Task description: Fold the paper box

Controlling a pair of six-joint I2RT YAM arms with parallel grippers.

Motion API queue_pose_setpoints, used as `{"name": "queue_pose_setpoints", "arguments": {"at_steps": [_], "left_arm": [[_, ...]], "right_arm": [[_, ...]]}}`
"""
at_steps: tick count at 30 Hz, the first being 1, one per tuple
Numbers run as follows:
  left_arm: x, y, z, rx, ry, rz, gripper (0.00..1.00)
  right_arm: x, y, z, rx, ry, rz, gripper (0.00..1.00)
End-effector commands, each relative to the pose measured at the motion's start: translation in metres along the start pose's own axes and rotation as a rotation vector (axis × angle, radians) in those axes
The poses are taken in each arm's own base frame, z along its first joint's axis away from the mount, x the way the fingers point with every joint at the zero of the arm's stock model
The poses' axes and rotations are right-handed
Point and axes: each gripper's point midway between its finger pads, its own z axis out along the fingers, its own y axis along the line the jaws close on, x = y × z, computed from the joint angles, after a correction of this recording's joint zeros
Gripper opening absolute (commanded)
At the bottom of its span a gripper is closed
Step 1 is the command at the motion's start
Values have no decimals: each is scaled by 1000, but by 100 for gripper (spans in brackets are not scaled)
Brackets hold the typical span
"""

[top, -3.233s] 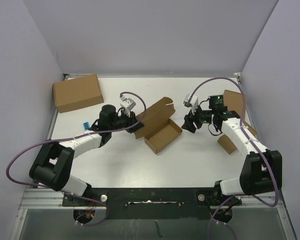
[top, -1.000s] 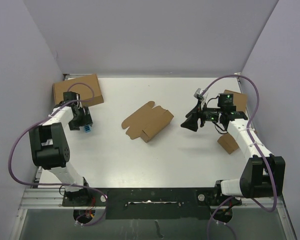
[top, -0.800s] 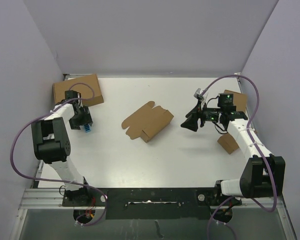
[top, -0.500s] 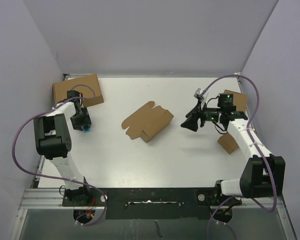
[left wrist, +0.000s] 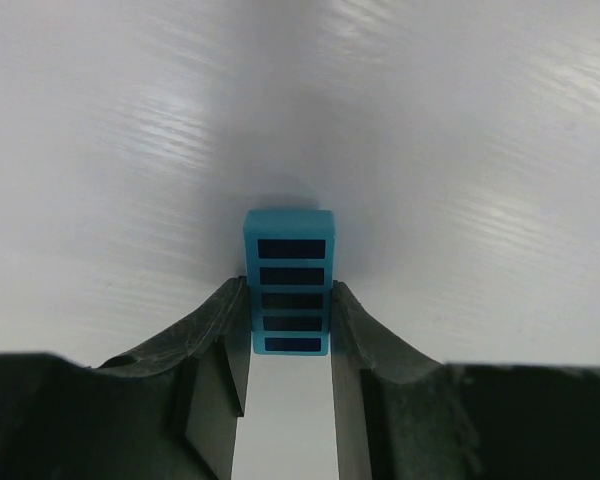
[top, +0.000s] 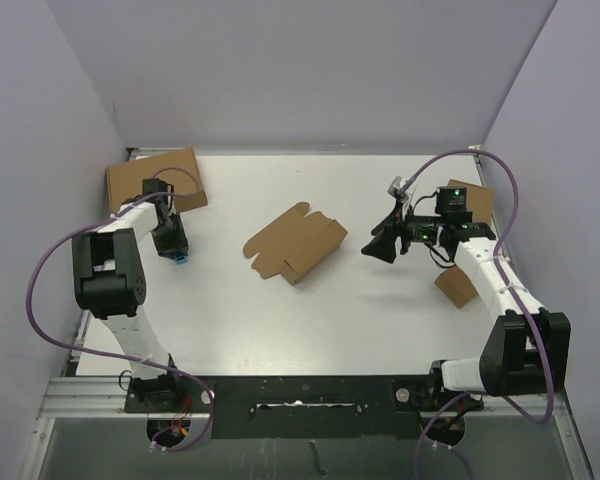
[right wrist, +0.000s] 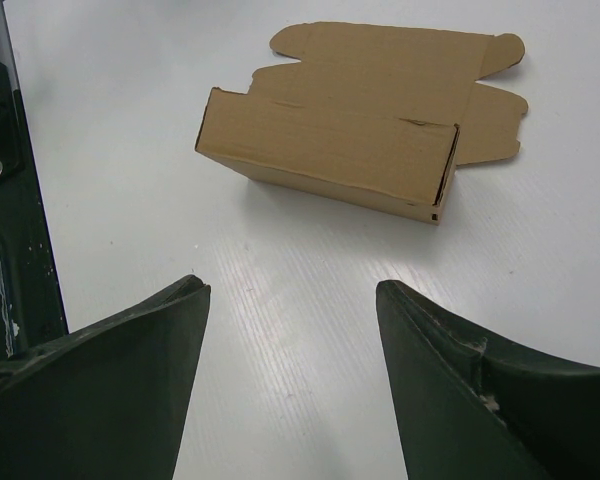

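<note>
The paper box (top: 295,243) lies half-folded in the middle of the table, a low oblong body with a flat flap sheet behind it. In the right wrist view it (right wrist: 330,150) lies ahead of my right gripper (right wrist: 290,300), apart from it. My right gripper (top: 377,246) is open and empty, to the right of the box. My left gripper (top: 176,248) is at the far left, well away from the box. Its fingers (left wrist: 235,310) press both sides of a small blue slotted block (left wrist: 289,270) on the table.
A larger closed brown carton (top: 155,182) sits at the back left, just behind the left gripper. Two small closed brown boxes (top: 472,201) (top: 454,287) lie along the right edge by the right arm. Lilac walls close in the back and both sides.
The left arm left the box, swung to the far left and closed around the blue block, nudging it slightly right. The box's lid dropped flat. The right gripper rose a little.
</note>
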Motion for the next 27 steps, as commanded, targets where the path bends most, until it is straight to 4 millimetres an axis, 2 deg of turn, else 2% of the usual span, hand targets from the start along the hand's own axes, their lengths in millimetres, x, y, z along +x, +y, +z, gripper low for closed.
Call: {"name": "queue_pose_setpoints", "arguments": {"at_steps": [1,6,13,17,22,27], "left_arm": [[-27,-48,-47,203,-150,40,4],[-10,-97,-66,405,-141,91,2],[20,-207,-108,725,-180,230,2],[31,-253,-120,804,-171,290,2],[51,-291,-119,848,-124,367,1],[73,-315,-119,879,-84,430,1]], "right_arm": [[-4,-1,1,-22,-18,-3,68],[-3,-3,1,-19,-16,0,68],[-2,-6,0,-13,-16,8,68],[-2,-7,-2,-8,-22,13,68],[-3,-9,-6,-2,-31,17,68],[-3,-9,-7,-2,-33,19,68]]}}
